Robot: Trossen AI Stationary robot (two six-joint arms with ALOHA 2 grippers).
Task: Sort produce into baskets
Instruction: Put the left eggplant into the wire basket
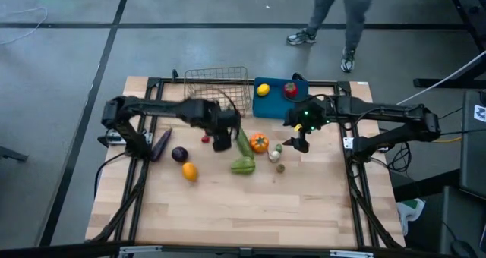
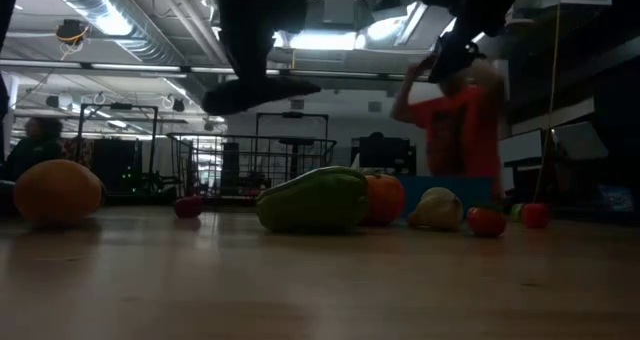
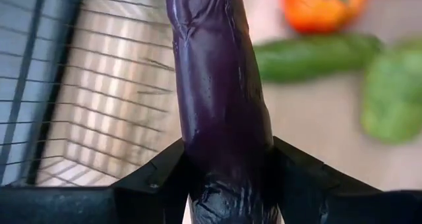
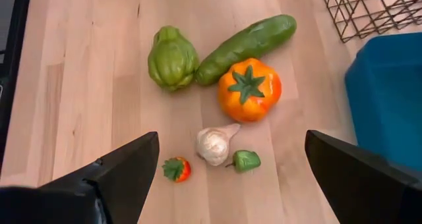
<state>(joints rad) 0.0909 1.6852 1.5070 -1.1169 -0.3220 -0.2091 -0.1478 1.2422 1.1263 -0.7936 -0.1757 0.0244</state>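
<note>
Left gripper: fingers part-closed on a purple eggplant, clamped at one end so the long body projects forward past the tips. In the high view the left gripper sits just in front of the wire basket, beside the cucumber.

Right gripper: fingers wide apart, holding nothing. It hangs above the garlic, a small strawberry and a small green piece. In the high view the right gripper is near the blue bin.

Produce on the worktop: orange tomato touching the cucumber; green pepper just beside; a second, round eggplant and an orange fruit to the left. A lemon and a red tomato are already in the bin.

Handling judgement: the held eggplant looks stiff, light and glossy, so likely slippery. An end grip leaves it free to pivot; mid-body would be steadier. The garlic is best taken across the bulb, not the stem. The strawberry is tiny and offers little grip.

A person's legs are beyond the worktop.
</note>
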